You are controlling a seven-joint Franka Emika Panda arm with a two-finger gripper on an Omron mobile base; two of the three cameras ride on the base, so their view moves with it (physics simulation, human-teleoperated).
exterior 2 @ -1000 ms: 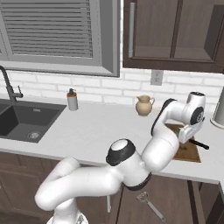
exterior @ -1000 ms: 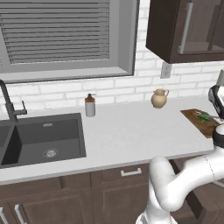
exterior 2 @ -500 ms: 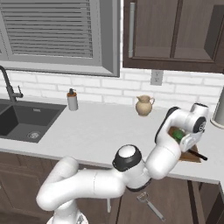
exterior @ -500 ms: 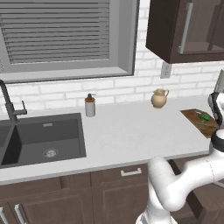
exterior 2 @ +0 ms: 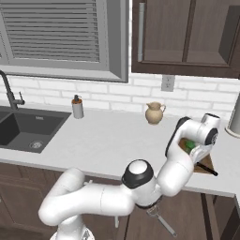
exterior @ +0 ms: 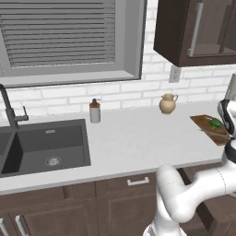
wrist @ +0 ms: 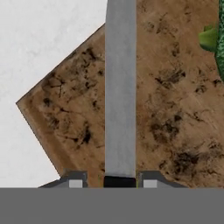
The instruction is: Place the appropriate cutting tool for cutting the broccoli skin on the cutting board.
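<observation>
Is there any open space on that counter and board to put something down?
Plenty: the white counter lies bare between the sink and the board, in front of the soap bottle and jug. The board is mostly bare: broccoli at its back, the tool lying on it under the gripper.

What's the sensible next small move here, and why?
Probably raise the open fingers away: the tool they let go of already lies on bare board, clear of the broccoli at the edge.
</observation>
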